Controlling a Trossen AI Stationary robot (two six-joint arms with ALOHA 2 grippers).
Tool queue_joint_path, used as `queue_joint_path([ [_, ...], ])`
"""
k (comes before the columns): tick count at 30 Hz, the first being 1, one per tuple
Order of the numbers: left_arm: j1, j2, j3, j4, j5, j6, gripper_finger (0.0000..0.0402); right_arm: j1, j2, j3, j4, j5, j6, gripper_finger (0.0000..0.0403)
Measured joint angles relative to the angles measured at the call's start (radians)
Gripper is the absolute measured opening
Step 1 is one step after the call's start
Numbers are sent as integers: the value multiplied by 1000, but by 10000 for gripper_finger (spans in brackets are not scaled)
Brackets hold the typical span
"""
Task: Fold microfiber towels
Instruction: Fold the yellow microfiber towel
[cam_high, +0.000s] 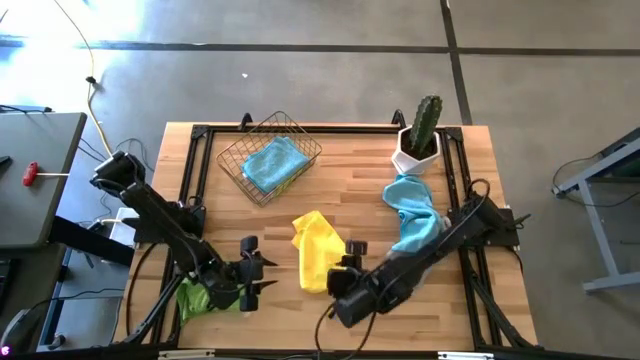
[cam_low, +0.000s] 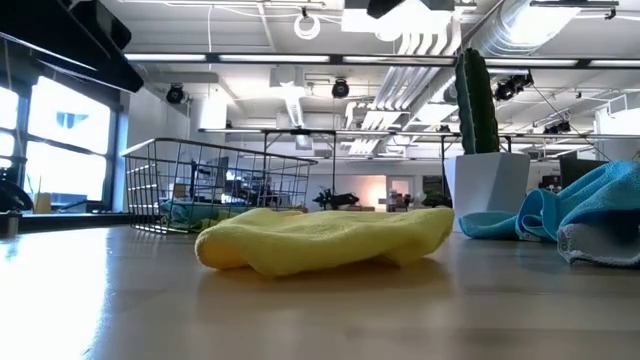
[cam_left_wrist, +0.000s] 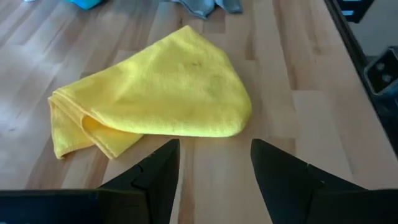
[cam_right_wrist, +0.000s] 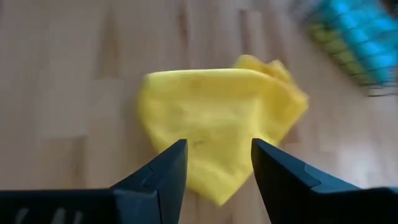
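Yellow towel lies between both open grippers.

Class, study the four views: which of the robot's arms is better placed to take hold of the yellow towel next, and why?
Probably the right. In the high view the right pincer sits open at the yellow towel's edge, while the left pincer, also open, waits farther off with bare table between.

Both my arms are stretched well above the table's near half, angled in toward the yellow towel. My left gripper sits just left of it, fingers spread apart with nothing between them. My right gripper is right at its right edge, fingers also apart, gripping nothing.
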Motion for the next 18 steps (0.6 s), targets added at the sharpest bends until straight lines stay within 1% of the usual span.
queue_joint_path([
  [3,21,0,0,-1,-1,-8,188,14,2,-87,59,163,78,172],
  [4,27,0,0,-1,-2,-20,188,11,2,-116,73,195,102,172],
  [5,33,0,0,0,-6,-33,188,6,2,-141,76,203,123,172],
  [7,45,0,0,4,-21,-71,188,-16,2,-186,82,180,147,172],
  [10,70,1,0,4,-31,-168,188,-58,2,-242,87,93,145,172],
  [13,106,37,0,15,-29,-281,188,-102,2,-292,127,18,110,172],
  [15,132,66,0,44,-15,-322,188,-128,2,-321,159,-26,71,172],
  [18,176,140,-1,106,51,-341,188,-158,2,-350,227,-80,-4,172],
])
